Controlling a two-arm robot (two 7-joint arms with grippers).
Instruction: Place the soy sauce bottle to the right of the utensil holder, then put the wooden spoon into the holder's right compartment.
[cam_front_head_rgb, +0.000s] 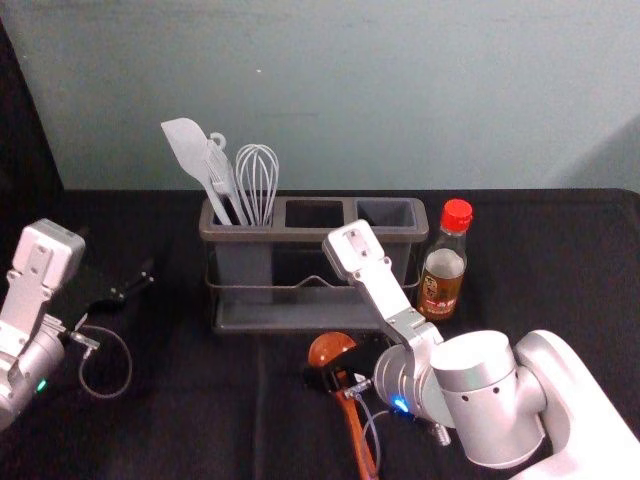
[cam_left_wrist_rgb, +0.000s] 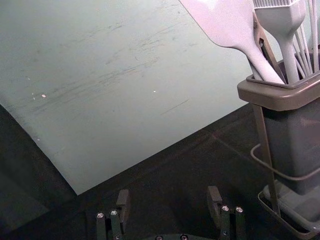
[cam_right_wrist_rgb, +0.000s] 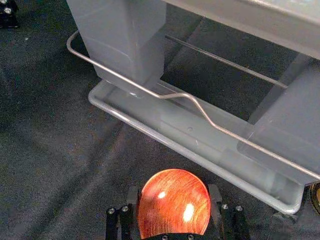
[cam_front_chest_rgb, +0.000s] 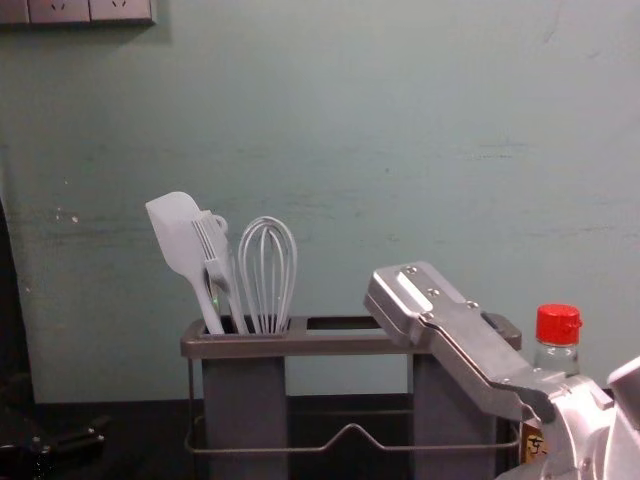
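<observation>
Toward the near edge of the worktop (cam_front_head_rgb: 210, 420), the right gripper (cam_front_head_rgb: 330, 369) is closed on the spoon (cam_front_head_rgb: 329, 347). The bottle (cam_front_head_rgb: 442, 275) stands just right of the holder (cam_front_head_rgb: 300, 324). Near the left edge, the left gripper (cam_front_head_rgb: 135, 284) idles open.

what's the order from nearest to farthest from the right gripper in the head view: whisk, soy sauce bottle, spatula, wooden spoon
Nearest to the right gripper first:
1. Wooden spoon, right at it
2. Soy sauce bottle, right of the holder
3. Whisk, in the holder's left side
4. Spatula, same side, leaning left
</observation>
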